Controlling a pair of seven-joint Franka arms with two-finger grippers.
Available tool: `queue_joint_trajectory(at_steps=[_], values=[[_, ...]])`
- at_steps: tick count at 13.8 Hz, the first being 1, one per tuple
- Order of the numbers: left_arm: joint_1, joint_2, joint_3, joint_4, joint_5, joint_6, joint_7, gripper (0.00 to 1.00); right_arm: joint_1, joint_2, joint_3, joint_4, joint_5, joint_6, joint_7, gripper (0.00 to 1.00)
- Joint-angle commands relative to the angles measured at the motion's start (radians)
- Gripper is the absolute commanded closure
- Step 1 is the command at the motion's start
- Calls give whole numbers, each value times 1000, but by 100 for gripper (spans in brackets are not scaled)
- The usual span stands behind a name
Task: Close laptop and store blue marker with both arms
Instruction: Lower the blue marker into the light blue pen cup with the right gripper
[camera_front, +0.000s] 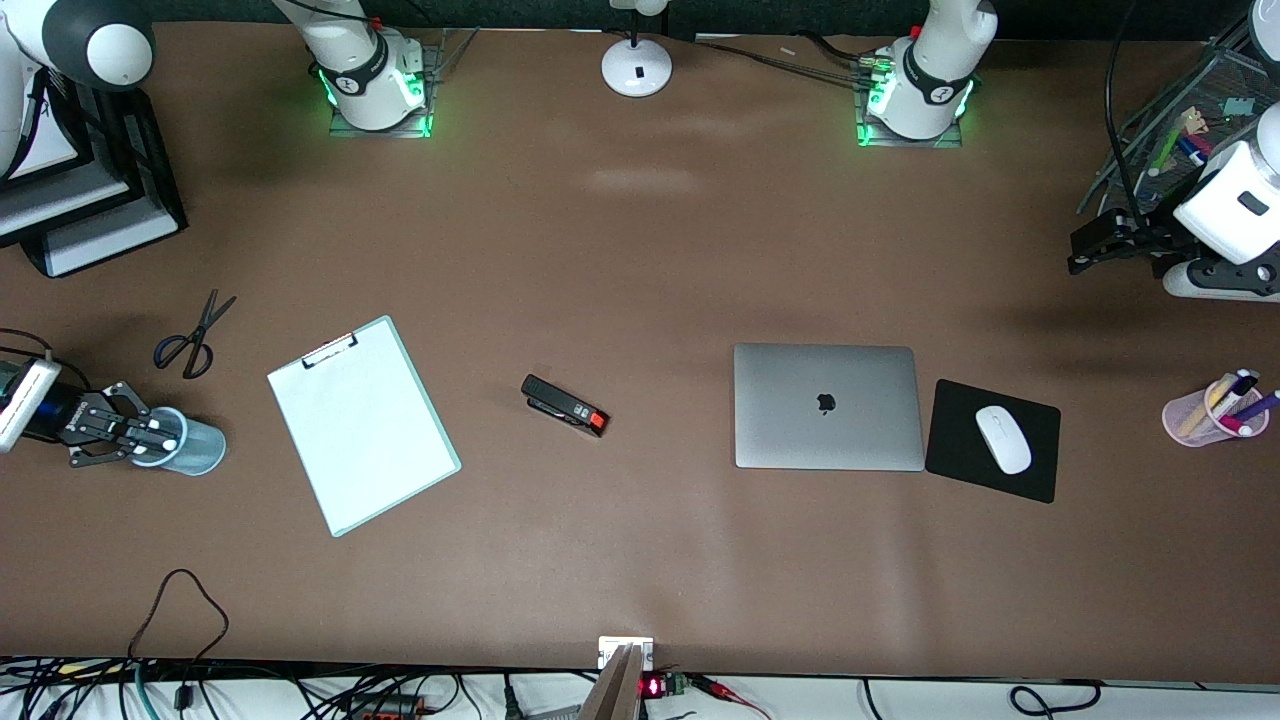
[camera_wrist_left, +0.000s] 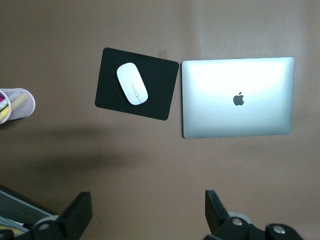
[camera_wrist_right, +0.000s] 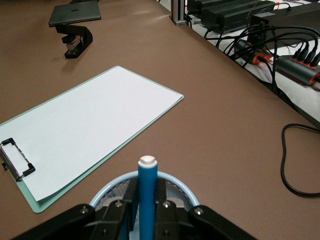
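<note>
A: Laptop (camera_front: 828, 406) status?
B: Lid shut, flat on the desk (camera_front: 640, 250), just beside the mouse pad (camera_front: 993, 441).
A: Blue marker (camera_wrist_right: 147, 197)?
B: Upright, white end up, pinched in the right tool (camera_wrist_right: 145, 210) over the blue mesh cup (camera_front: 195, 447) at the right arm's end.
A: Left tool (camera_wrist_left: 145, 212)?
B: Spread wide, holding nothing, up over bare desk near the wire rack (camera_front: 1190, 120).

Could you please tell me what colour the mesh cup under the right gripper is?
Light blue; the round mesh cup shows best in the front view, under the right gripper.
</note>
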Motion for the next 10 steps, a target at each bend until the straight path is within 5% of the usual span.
queue_joint_trajectory(at_steps=[1, 10], values=[[-2, -5, 5, 10, -10, -14, 13, 0, -12, 12, 12, 35, 12, -5, 62, 0], [1, -5, 5, 10, -10, -22, 15, 0, -7, -112, -1, 35, -57, -111, 231, 0]])
